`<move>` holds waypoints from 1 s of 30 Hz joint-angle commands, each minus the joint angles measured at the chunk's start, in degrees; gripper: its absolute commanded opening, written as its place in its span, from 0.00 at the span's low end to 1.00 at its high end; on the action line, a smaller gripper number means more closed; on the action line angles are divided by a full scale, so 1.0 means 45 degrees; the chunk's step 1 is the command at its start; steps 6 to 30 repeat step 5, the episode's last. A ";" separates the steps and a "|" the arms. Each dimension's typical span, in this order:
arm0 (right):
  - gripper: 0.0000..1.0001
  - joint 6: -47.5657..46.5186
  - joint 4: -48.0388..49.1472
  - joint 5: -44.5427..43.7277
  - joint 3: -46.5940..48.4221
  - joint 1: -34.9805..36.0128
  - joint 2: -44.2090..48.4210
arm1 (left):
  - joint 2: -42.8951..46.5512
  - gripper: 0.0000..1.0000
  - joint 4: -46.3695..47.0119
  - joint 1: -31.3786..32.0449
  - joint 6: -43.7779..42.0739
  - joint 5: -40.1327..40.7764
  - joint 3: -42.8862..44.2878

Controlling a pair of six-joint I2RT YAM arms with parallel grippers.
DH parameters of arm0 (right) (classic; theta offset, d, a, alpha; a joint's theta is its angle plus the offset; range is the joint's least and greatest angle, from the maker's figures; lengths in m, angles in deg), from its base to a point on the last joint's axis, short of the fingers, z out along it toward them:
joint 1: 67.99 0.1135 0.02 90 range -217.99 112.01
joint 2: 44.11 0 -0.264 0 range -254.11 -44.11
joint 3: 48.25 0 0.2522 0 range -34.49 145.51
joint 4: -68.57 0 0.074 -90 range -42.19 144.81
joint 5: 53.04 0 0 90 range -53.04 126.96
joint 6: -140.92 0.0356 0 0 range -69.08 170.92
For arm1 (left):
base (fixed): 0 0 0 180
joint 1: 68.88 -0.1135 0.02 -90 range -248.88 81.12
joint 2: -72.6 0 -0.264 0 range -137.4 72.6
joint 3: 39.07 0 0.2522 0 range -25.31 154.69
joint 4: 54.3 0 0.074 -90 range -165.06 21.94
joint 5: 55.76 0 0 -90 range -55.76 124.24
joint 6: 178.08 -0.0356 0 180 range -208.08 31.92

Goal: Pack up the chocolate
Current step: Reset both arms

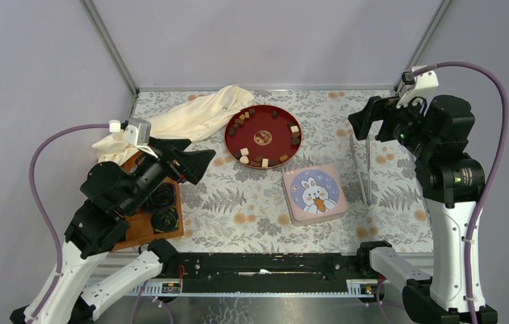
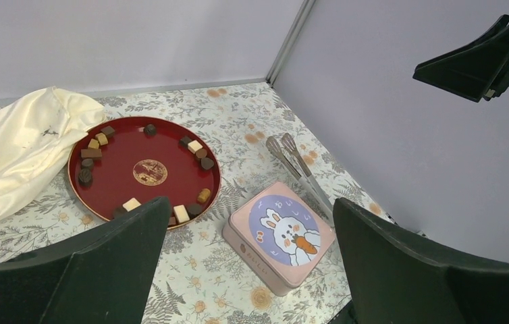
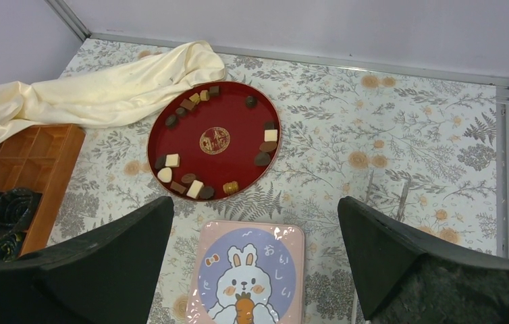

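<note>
Several small chocolate pieces (image 1: 244, 152), dark brown, tan and cream, lie around the rim of a round red tray (image 1: 275, 145) at the table's middle back. They also show in the left wrist view (image 2: 195, 146) and the right wrist view (image 3: 271, 135). A pink tin (image 1: 314, 194) with a rabbit lid lies shut in front of the tray. My left gripper (image 1: 198, 160) is open and empty, raised left of the tray. My right gripper (image 1: 373, 121) is open and empty, raised at the far right.
Metal tongs (image 1: 363, 169) lie right of the tin. A cream cloth (image 1: 191, 118) is bunched at the back left. A wooden compartment box (image 1: 145, 226) with dark coiled rings (image 1: 164, 196) sits under my left arm. Frame posts stand at the back corners.
</note>
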 commanded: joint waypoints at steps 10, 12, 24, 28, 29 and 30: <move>0.99 0.0017 0.0393 0.0372 0.0240 -0.0197 0.0106 | 0.0097 0.99 0.0591 -0.0050 -0.0182 0.0071 -0.0330; 0.99 0.0017 0.0393 0.0372 0.0240 -0.0197 0.0106 | 0.0097 0.99 0.0591 -0.0050 -0.0182 0.0071 -0.0330; 0.99 0.0017 0.0393 0.0372 0.0240 -0.0197 0.0106 | 0.0097 0.99 0.0591 -0.0050 -0.0182 0.0071 -0.0330; 0.99 0.0017 0.0393 0.0372 0.0240 -0.0197 0.0106 | 0.0097 0.99 0.0591 -0.0050 -0.0182 0.0071 -0.0330; 0.99 0.0017 0.0393 0.0372 0.0240 -0.0197 0.0106 | 0.0097 0.99 0.0591 -0.0050 -0.0182 0.0071 -0.0330; 0.99 0.0017 0.0393 0.0372 0.0240 -0.0197 0.0106 | 0.0097 0.99 0.0591 -0.0050 -0.0182 0.0071 -0.0330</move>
